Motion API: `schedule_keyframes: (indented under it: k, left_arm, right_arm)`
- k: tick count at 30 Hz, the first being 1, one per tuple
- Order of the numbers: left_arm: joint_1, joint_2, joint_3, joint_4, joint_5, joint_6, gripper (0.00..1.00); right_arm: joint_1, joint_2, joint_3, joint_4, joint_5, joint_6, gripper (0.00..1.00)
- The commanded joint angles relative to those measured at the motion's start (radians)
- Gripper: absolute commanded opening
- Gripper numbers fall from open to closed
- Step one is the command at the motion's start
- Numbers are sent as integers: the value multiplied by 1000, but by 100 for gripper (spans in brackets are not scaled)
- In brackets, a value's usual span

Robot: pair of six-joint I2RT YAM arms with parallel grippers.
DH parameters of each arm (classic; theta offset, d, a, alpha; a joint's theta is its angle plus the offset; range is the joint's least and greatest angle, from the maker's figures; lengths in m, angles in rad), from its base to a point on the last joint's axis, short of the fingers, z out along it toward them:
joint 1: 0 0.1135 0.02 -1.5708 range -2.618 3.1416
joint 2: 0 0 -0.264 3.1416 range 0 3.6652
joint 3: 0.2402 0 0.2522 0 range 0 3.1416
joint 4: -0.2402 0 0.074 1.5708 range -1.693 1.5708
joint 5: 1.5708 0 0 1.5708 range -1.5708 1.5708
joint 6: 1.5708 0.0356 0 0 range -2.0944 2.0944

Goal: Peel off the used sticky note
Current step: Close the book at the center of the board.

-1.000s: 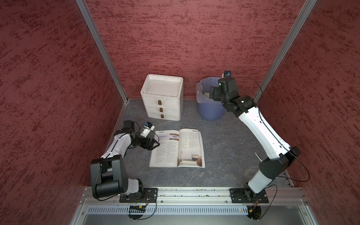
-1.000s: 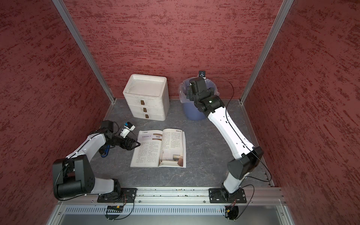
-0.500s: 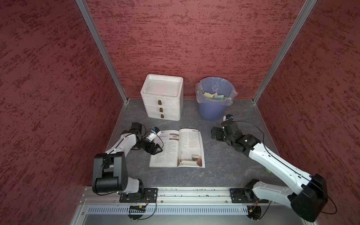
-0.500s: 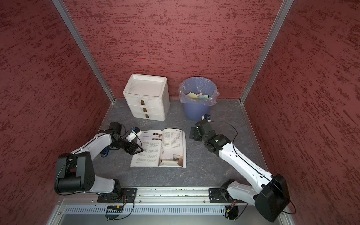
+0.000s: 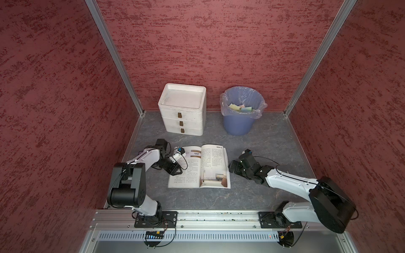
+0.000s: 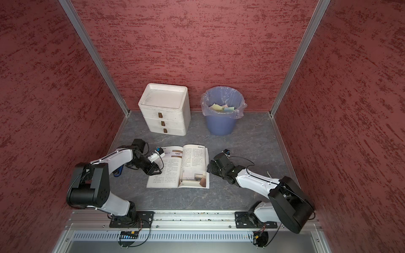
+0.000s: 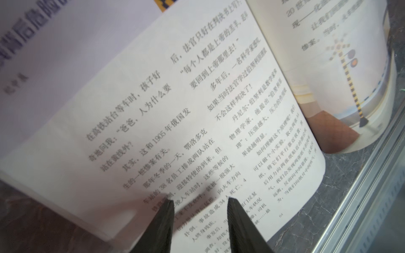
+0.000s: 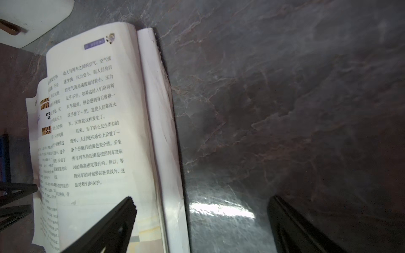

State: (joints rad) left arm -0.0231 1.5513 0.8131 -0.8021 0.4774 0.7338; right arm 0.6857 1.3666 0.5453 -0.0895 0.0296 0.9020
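Observation:
An open book (image 5: 203,168) (image 6: 182,168) lies flat on the grey floor. Its pages (image 7: 175,98) show only print and a picture. The sticky notes (image 5: 240,107) (image 6: 222,107) that I see, several coloured ones, lie inside the lined blue bin (image 5: 237,127). My left gripper (image 5: 175,170) (image 7: 200,200) hovers low over the left page near its outer edge. Its jaws stand a little apart with nothing between them. My right gripper (image 5: 232,167) (image 8: 201,198) is wide open at the book's right edge. One of its fingers is over the right page (image 8: 94,120) and one over bare floor.
A white three-drawer box (image 5: 183,109) stands at the back, left of the bin. A blue object (image 6: 118,173) lies on the floor under my left arm. Red walls close in three sides, and a metal rail (image 5: 197,215) runs along the front.
My right arm swung down from over the bin to the book's right edge, still open. My left gripper slid onto the left page and its jaws narrowed.

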Motion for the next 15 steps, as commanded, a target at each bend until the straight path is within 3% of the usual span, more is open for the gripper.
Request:
schedule_keyframes:
  k: [1,8,15]
  left_arm:
    - [-7,20,3,14,-31,15,41]
    - [-12,32,-3,21,-42,24,38]
    - [-18,43,1,23,-44,26,36]
  right_arm:
    - [16,60,-17,188,-70,66,98]
    - [43,206,-31,371,-142,140,98]
    - [75,324,-52,691,-277,241,98]
